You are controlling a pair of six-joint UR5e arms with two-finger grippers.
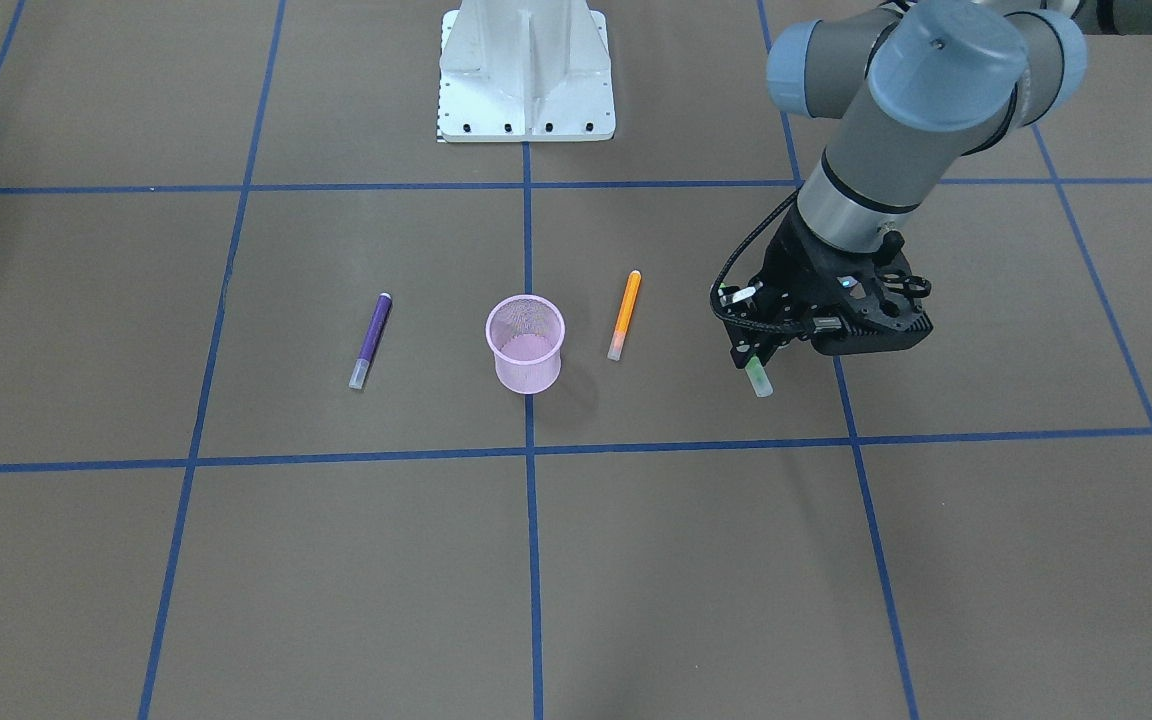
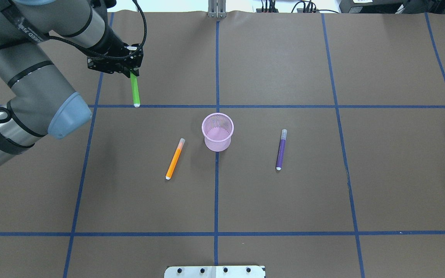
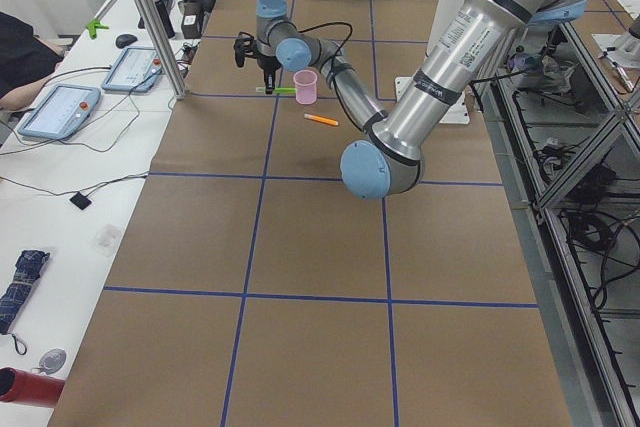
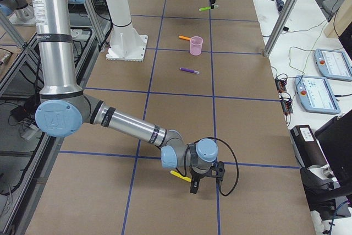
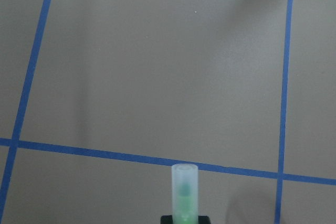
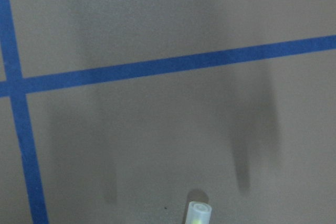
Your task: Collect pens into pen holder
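The pink mesh pen holder (image 2: 217, 133) stands upright at the table's middle, also in the front view (image 1: 525, 345). The orange pen (image 2: 175, 158) lies just to its left and the purple pen (image 2: 281, 150) to its right, both flat on the table. My left gripper (image 2: 129, 72) is shut on one end of the green pen (image 2: 134, 90), far left of the holder; its pale cap shows in the left wrist view (image 5: 185, 192). My right gripper (image 4: 197, 182) shows only in the side views, next to the yellow pen (image 4: 179, 175); I cannot tell if it is open or shut. A pale cap (image 6: 199, 213) shows in the right wrist view.
The robot's white base plate (image 1: 526, 70) sits at the near table edge. Blue tape lines (image 2: 216, 193) grid the brown table. Side benches with tablets (image 4: 330, 75) and a metal post (image 4: 286, 15) flank the far edge.
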